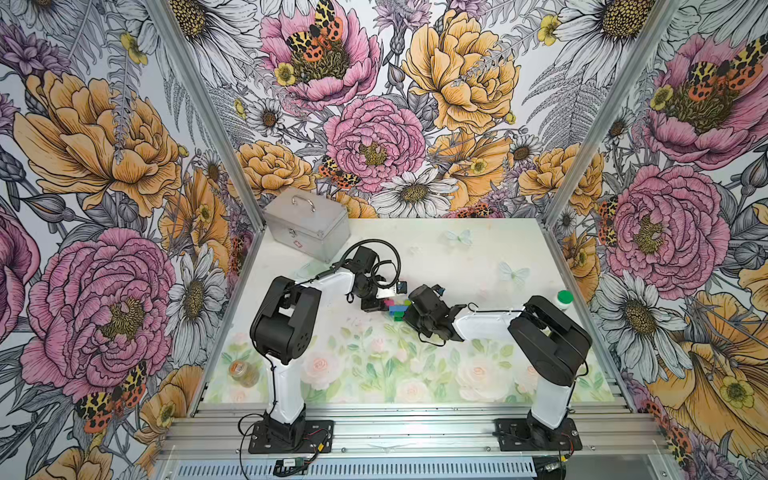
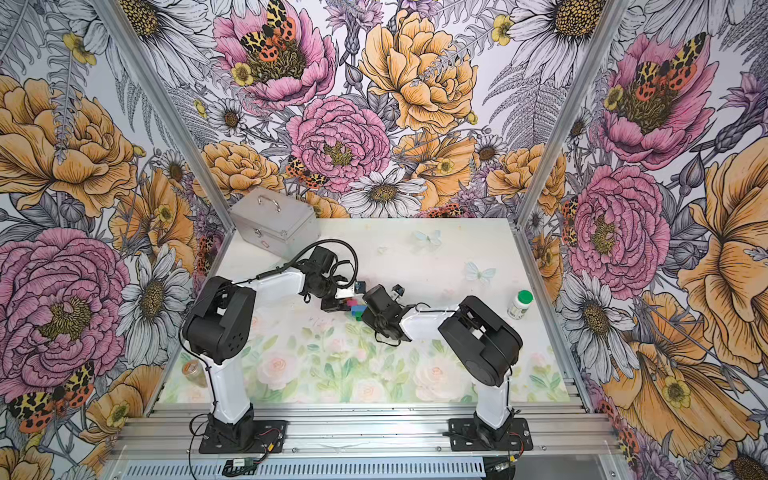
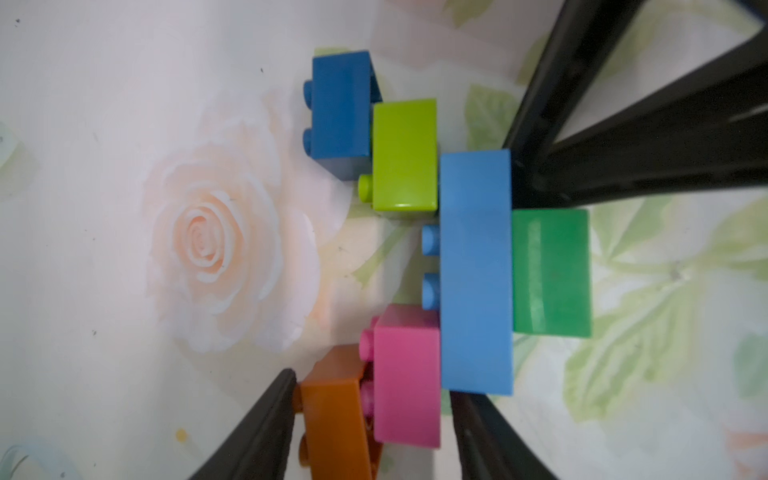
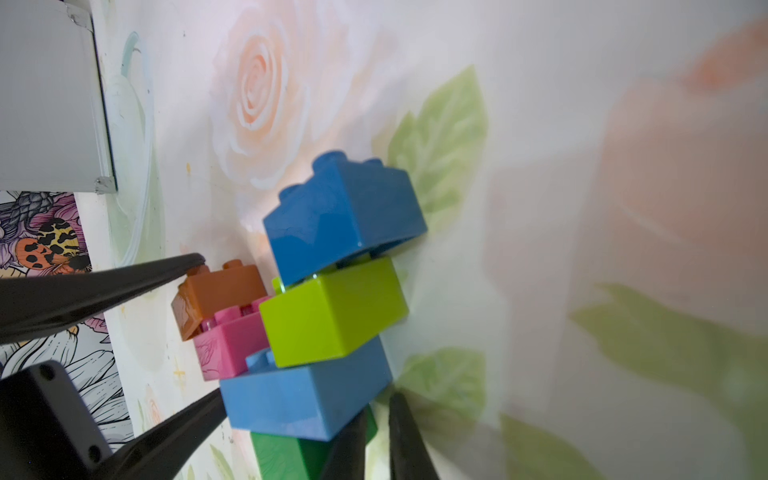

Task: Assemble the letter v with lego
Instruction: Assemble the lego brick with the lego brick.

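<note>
The lego V (image 3: 473, 270) lies mid-table (image 1: 478, 249) between both arms: left fingers (image 3: 266, 432) bracket its orange (image 3: 332, 415) and pink (image 3: 409, 382) bricks, right fingers (image 4: 353, 449) are closed at its dark-green tip (image 4: 286, 455), bare table all round.

A robot test booth: aluminium frame (image 1: 199, 104), flower-printed walls (image 1: 374, 124), and two arms bolted to a rail (image 1: 415, 432).

Bright, even, diffuse light; soft shadows.
Both top views bow wide at the edges; wrist views blur nearby, perhaps from motion, with glare streaking the dark-green brick (image 3: 550, 272).
</note>
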